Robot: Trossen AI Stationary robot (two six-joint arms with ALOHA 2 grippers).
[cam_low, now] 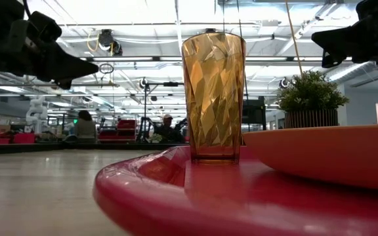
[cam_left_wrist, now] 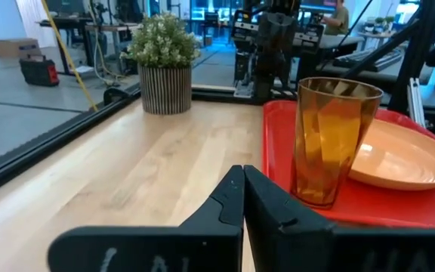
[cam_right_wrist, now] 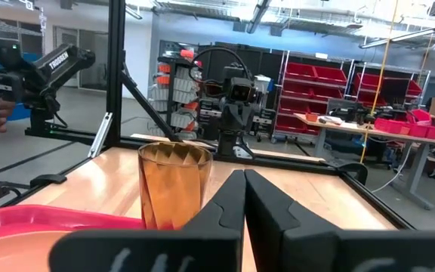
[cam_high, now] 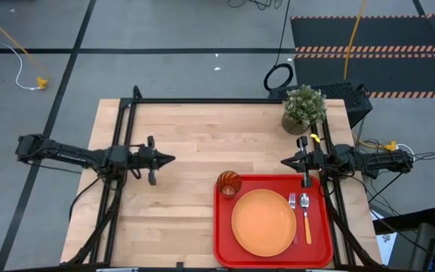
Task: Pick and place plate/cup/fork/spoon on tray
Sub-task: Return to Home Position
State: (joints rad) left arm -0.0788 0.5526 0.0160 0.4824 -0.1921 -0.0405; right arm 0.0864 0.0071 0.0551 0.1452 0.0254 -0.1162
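Closest to the low camera, the tray (cam_low: pixel 149 190) is seen carrying the upright cup (cam_low: pixel 213 92) and the plate (cam_low: pixel 333 154). Fork (cam_high: pixel 293 208) and spoon (cam_high: pixel 306 217) are laid beside the plate, so placing is judged done; only homing is left. Left pincer (cam_high: pixel 171 159) and right pincer (cam_high: pixel 284 162) are pressed together; the tray is just beside the right one, well apart from the left. At table height both utensils are hidden by the plate.

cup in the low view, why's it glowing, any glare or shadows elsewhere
Low view: bright ceiling lights behind the cup shine through it, the tray rim carries glossy highlights, and the left gripper and right gripper are backlit silhouettes. High view: even light, no harsh shadows on the table.
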